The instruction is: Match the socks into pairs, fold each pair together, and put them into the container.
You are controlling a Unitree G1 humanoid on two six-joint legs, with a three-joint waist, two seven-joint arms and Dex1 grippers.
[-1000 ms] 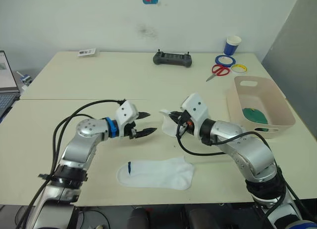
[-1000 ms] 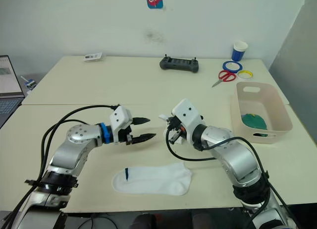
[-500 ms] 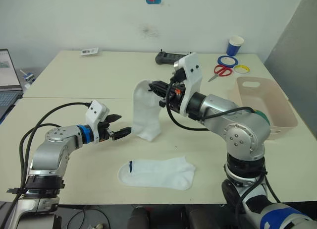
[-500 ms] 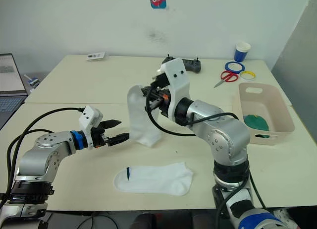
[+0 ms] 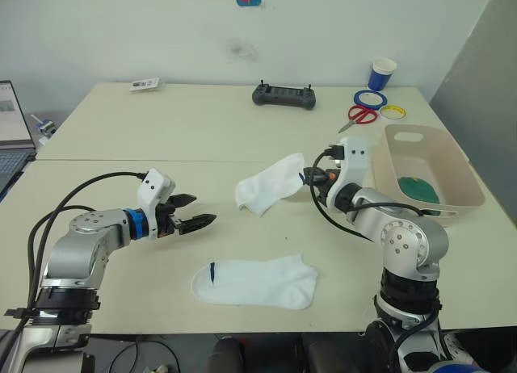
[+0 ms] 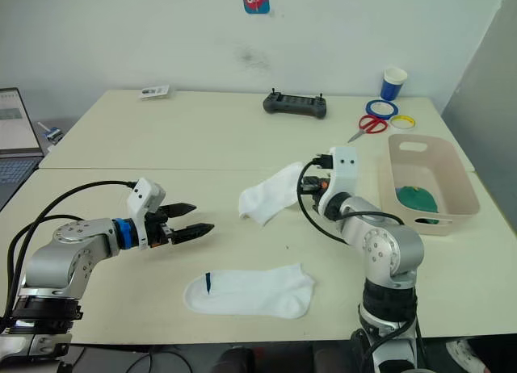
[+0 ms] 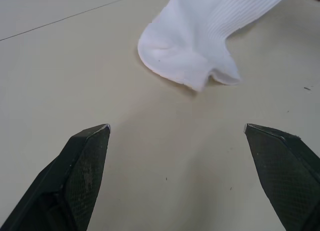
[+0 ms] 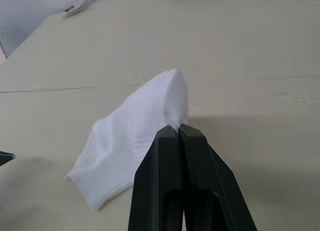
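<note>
pinching one white sock (image 5: 269, 182) by its edge, the right end effector (image 5: 310, 179) is clenched on it, the rest draped on the desk (image 5: 202, 139) mid-way. left end effector (image 5: 203, 220) hovers released, pointing toward it. second white sock (image 5: 254, 281) lies flat near the front edge. container (image 5: 426, 173) at right holds a green sock (image 5: 416, 186)

A black controller (image 5: 282, 96) lies near the counter's (image 5: 161, 139) far edge. Toward the far right corner stand a blue-and-white paper cup (image 5: 380, 73), red-handled scissors (image 5: 355, 116), and blue (image 5: 366, 98) and yellow (image 5: 391, 111) tape rings. A small card (image 5: 143, 85) lies near the far left corner.
</note>
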